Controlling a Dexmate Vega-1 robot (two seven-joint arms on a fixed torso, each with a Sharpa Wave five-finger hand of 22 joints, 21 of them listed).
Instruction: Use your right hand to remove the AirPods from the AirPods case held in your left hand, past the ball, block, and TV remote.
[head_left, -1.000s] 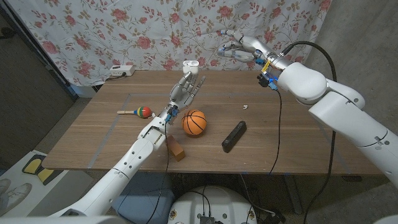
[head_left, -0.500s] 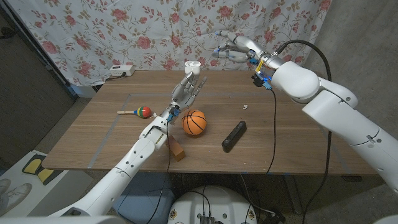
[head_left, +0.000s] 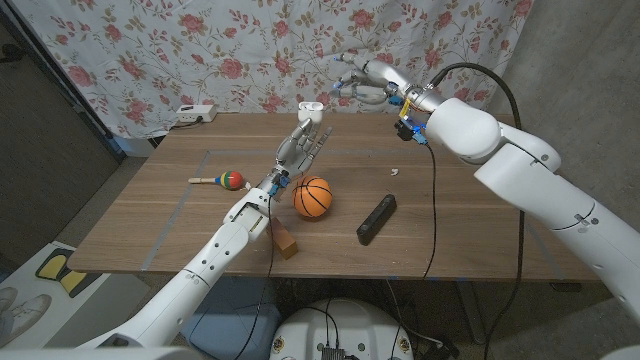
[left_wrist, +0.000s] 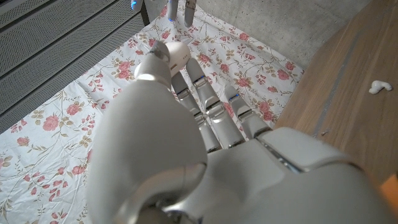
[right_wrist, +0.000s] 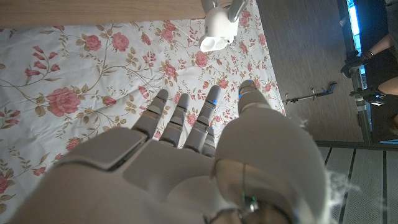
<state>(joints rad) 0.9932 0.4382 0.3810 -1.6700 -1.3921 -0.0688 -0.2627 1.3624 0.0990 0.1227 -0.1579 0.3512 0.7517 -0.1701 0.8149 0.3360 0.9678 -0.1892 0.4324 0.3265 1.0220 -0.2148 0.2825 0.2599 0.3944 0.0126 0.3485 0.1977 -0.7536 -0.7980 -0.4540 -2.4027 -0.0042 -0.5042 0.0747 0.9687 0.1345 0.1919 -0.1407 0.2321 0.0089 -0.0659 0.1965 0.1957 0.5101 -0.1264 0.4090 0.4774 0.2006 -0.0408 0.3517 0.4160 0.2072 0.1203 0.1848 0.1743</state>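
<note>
glossy white airpods case (head_left: 310, 108), wooden table (head_left: 200, 215)

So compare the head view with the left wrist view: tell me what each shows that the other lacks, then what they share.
Head view: the whole basketball, wooden block, remote, maraca and the whole right hand near the raised case.

Left wrist view: a close look along the palm of the left hand.

Both: the left hand holding the white case, the floral cloth, the table and a small white piece on it.
</note>
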